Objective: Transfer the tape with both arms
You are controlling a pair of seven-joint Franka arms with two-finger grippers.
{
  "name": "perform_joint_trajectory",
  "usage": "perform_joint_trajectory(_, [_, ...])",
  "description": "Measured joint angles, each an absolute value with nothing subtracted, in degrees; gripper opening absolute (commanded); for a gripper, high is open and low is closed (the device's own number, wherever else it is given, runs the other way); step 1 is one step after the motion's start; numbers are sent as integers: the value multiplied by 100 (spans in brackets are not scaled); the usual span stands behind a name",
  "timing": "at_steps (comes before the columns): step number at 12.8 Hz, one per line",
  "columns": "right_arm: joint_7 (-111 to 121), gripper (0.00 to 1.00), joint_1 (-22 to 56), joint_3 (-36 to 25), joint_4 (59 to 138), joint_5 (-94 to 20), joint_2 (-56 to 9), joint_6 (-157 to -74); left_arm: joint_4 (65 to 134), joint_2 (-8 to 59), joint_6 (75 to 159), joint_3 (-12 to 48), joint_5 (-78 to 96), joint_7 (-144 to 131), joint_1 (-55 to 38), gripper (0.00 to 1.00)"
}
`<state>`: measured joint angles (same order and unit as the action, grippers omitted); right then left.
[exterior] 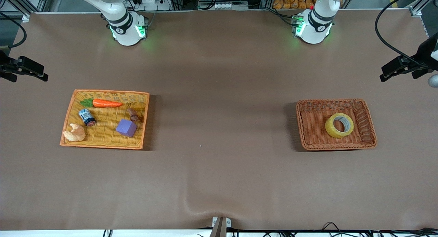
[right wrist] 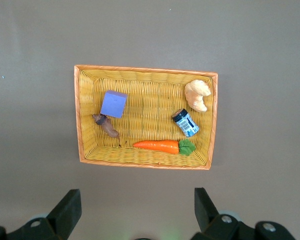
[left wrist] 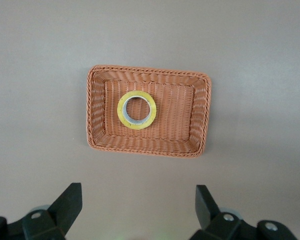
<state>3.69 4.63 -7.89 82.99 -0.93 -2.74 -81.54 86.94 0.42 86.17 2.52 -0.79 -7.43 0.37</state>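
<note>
Tape (exterior: 339, 125) is seen lying flat in the brown basket (exterior: 371, 127) at the left arm's end of the table. Left gripper (left wrist: 138, 210) is held spread above this basket; right gripper (right wrist: 137, 210) is held spread above the yellow tray (right wrist: 85, 115). A slip is likely if only the ring's curved outer wall is pinched.

Two baskets (exterior: 369, 124) – one tape (exterior: 339, 125).

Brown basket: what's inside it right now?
Only the tape, lying flat on the brown basket floor toward one end. The weave directly under the roll is covered; through its core, basket floor shows.
</note>
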Motion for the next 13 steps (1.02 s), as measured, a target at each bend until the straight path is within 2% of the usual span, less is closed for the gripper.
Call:
perform_joint_trajectory(2, [369,100,463,-785,8299,-91,-274,-8154,8749,38,8617,72,-79,-746,-143,100])
perform_joint_trajectory(13, [369,100,463,-776,8299,-90,-282,-8154,8749,-1,8618,20,-79,-745,-171,100])
